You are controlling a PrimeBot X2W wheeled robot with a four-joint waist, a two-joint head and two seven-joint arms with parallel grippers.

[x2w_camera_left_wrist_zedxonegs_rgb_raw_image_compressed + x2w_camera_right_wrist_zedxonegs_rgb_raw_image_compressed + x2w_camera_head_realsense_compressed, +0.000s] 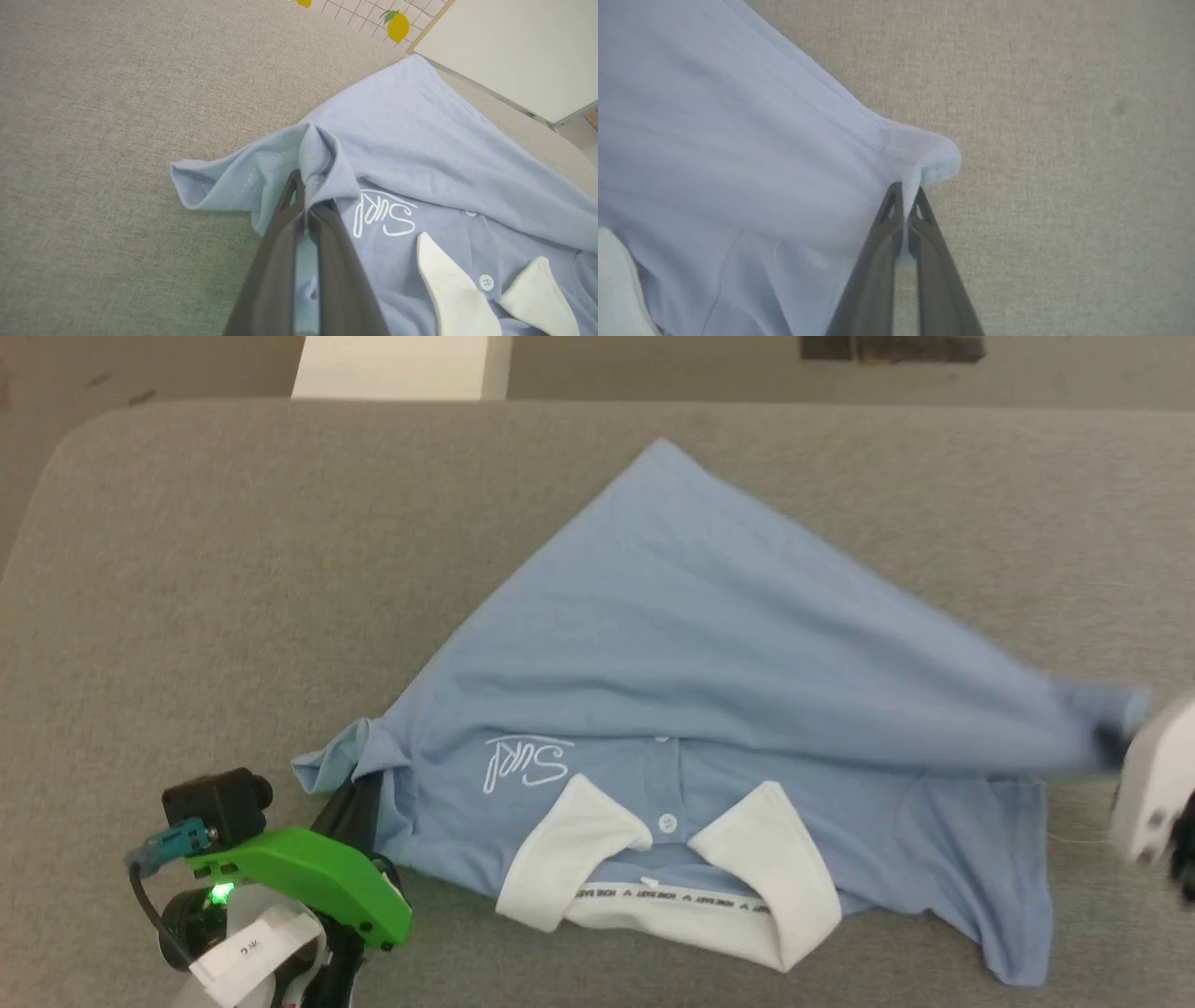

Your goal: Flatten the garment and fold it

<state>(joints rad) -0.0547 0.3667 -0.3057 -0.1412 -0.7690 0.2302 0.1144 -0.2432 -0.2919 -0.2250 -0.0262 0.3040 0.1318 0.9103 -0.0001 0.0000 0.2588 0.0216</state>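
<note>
The garment lies front up in the middle of the grey surface, with its collar toward me. It is a light blue polo shirt. At my left its sleeve is bunched and lifted off the surface. Next comes a white cursive logo on the chest, then the white collar spread open with two white buttons between its flaps. The body is gathered into a triangle whose peak points away from me. A taut fold runs across the chest to my right, above the other sleeve, which lies flat.

My left end effector is clenched on the bunched left sleeve, with the fingers pressed together and cloth pinched between their tips. In the head view it sits at the shirt's lower left edge.

My right end effector is likewise clamped tight on a corner of the taut fold, holding the pinched cloth above the surface. In the head view it is blurred at the far right.
</note>
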